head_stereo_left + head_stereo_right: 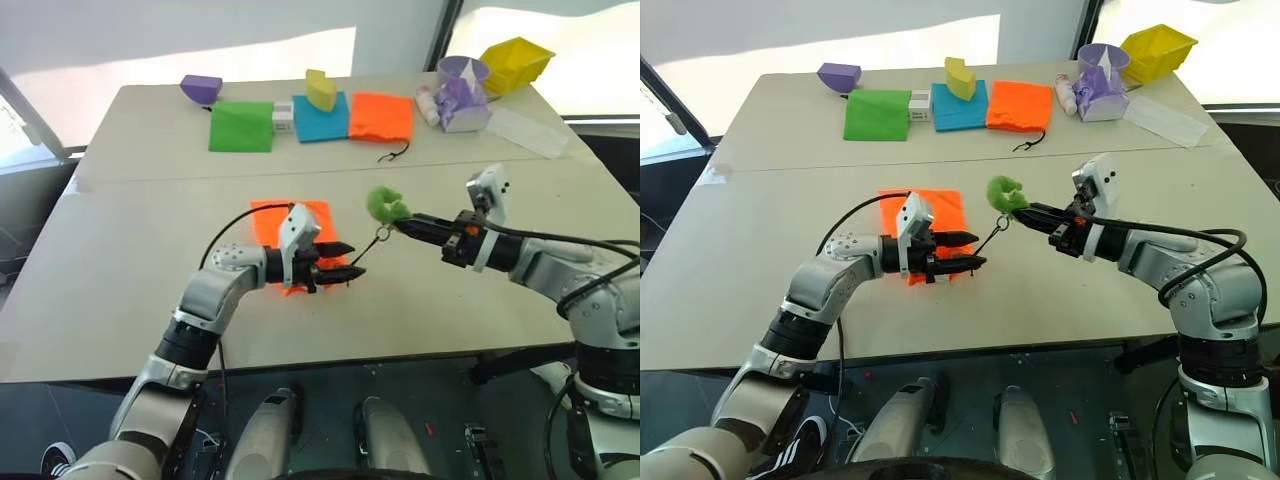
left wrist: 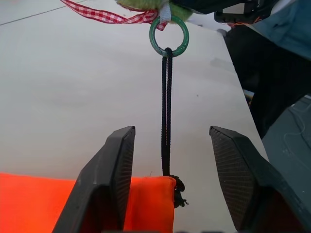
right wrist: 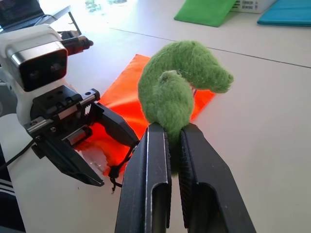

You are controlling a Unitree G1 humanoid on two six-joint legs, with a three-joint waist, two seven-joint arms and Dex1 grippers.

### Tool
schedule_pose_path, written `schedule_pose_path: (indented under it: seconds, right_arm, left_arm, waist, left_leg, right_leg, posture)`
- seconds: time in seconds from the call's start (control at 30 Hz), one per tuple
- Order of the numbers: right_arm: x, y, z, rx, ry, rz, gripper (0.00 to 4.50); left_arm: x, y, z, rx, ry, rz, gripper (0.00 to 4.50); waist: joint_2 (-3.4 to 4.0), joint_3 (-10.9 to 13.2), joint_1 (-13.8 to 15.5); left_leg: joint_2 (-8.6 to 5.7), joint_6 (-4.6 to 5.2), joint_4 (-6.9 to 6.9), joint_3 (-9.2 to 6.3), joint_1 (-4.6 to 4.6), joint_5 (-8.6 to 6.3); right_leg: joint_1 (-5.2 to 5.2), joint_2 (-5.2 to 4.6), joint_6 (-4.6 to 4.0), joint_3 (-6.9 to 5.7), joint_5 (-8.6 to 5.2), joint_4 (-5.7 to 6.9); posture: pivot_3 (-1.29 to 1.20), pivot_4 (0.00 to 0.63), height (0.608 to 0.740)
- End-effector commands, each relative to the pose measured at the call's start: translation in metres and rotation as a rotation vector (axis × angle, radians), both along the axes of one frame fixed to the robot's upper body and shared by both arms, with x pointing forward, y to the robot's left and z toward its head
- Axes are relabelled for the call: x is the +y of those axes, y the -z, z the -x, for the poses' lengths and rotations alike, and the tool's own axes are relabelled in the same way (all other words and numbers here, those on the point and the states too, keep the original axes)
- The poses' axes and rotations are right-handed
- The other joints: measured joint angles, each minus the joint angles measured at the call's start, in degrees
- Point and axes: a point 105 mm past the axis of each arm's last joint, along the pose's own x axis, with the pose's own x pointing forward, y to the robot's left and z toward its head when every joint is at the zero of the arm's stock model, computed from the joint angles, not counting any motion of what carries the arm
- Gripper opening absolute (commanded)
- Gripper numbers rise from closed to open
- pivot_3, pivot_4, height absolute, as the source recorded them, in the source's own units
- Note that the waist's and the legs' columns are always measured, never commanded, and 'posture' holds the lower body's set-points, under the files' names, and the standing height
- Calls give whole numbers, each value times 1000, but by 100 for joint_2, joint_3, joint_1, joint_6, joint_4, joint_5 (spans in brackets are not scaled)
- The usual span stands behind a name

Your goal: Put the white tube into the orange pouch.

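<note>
One orange pouch (image 1: 290, 240) flat on near table (image 1: 120, 300), cord drawn taut.
Dark cord (image 2: 166, 111) running from pouch mouth up to green ring (image 2: 169, 36) and fuzzy green pom-pom (image 3: 180, 90). Pom-pom pinched between narrow jaws of right gripper (image 3: 172, 133). Left gripper (image 2: 170, 165) at pouch mouth, jaws parted either side of cord, gripping nothing. White tube on far table, just left of purple bag.
</note>
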Motion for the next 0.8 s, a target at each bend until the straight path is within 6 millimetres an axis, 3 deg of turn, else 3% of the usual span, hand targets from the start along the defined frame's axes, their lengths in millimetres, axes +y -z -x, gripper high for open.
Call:
schedule_pose_path:
  seconds: [0.03,0.13,0.3,0.43,0.6,0.8]
  right_arm:
    - [6,-19,6,-70,-32,-20,0]
    - [7,-21,7,-68,-41,-18,0]
    - [6,-25,6,-86,-33,-26,0]
    - [4,-24,5,-87,-24,-19,0]
    - [3,-24,5,-87,-20,-24,0]
    - [-4,-26,-2,-107,22,-25,0]
  left_arm:
    - [-6,-9,3,-48,18,20,2384]
    - [-12,-10,-4,-80,-11,15,2384]
    - [-30,-2,1,-119,62,-57,2384]
    - [-32,3,-1,-140,46,-82,2384]
    - [-28,7,-5,-154,27,-108,109]
    - [-23,13,-2,-177,61,-179,109]
  waist:
    - [0,0,3]
    - [0,0,9]
    - [0,0,9]
    - [0,0,4]
    - [0,0,-2]
    - [0,0,3]
  left_leg:
    - [0,0,2,0,0,0]
    - [0,-1,2,0,1,-1]
    - [0,-1,2,1,0,-1]
    - [0,-1,1,0,0,-1]
    - [0,-1,1,0,0,0]
    - [0,-1,2,0,-1,-1]
  right_leg:
    - [1,0,0,0,0,0]
    - [1,-1,0,0,0,0]
    - [2,-1,0,0,1,0]
    - [0,-1,0,0,0,-1]
    - [-2,0,1,0,1,0]
    - [0,-1,1,0,1,0]
  posture:
    - [0,150,740]
    - [0,150,740]
    - [0,150,740]
    - [0,150,740]
    - [0,150,740]
    - [0,150,740]
